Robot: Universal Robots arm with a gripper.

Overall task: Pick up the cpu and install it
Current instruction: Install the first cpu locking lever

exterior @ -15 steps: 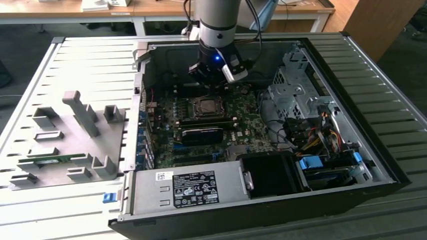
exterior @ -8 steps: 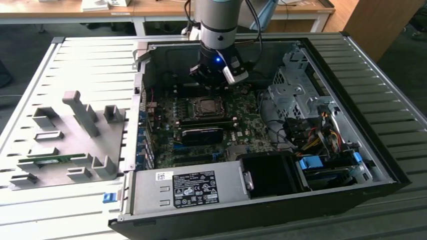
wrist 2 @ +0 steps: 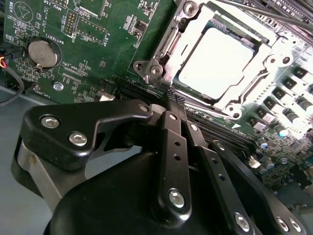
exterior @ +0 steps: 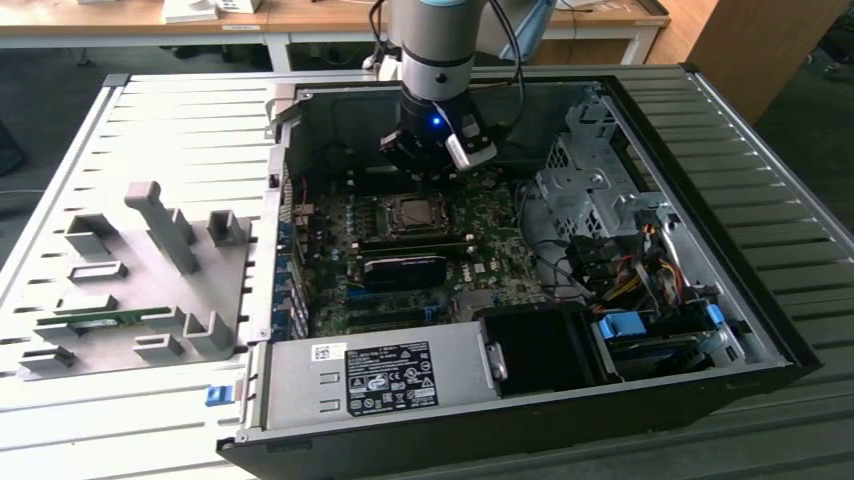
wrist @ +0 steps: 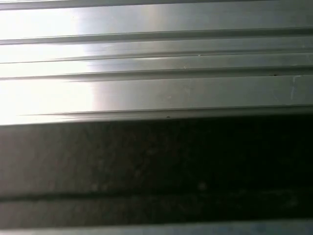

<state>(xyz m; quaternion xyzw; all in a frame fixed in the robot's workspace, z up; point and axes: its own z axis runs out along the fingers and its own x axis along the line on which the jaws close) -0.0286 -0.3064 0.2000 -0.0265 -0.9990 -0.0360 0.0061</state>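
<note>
Indoors, the open computer case lies on a ribbed metal table.

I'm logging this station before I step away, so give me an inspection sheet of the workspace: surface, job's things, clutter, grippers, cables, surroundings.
Surface: ribbed metal table carrying an open computer case.
Job's things: cpu lies inside the motherboard socket frame; in the exterior view it sits at.
Clutter: grey fixture blocks on the exterior view's left; a green strip among them.
Grippers: gripper above the motherboard, behind the socket, holding nothing visible.
Cables: coloured wire bundle at the case's right side.
Surroundings: wooden desks behind.
</note>
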